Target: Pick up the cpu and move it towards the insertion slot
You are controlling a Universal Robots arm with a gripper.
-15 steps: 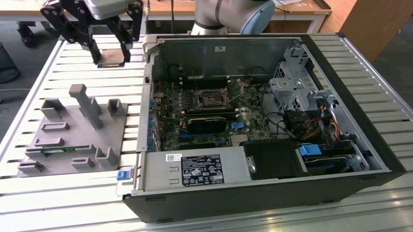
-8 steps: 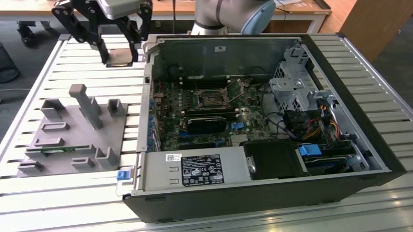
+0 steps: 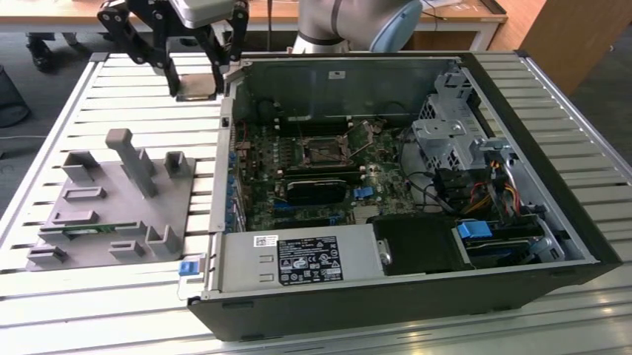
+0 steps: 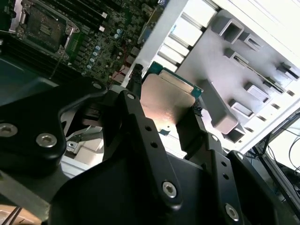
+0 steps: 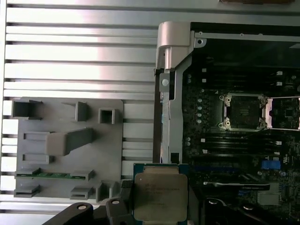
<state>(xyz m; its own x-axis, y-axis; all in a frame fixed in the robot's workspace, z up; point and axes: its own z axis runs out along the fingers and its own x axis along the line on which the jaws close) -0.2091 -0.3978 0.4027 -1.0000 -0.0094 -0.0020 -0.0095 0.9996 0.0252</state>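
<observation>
The cpu [image 5: 161,195] is held between the jaws of the gripper [image 4: 171,123]; in both wrist views the black fingers [image 4: 136,117] are seen pressed against opposite edges of the chip, with its silver lid and thin pale rim exposed between them. In the exterior view the gripper [image 3: 197,81] is raised above the slatted table [image 3: 118,81], at the far side of the scene, just beside the far left corner of the open computer case [image 3: 553,133]. The grey fixture plate [image 3: 114,203] is placed on the table to the exterior view's left of the case, well apart from the gripper. The insertion slot [image 3: 324,151] is located on the motherboard [image 3: 296,177] inside the case, its silvery frame around a dark centre, and it is seen well apart from the held chip in the first wrist view [image 5: 243,111].
</observation>
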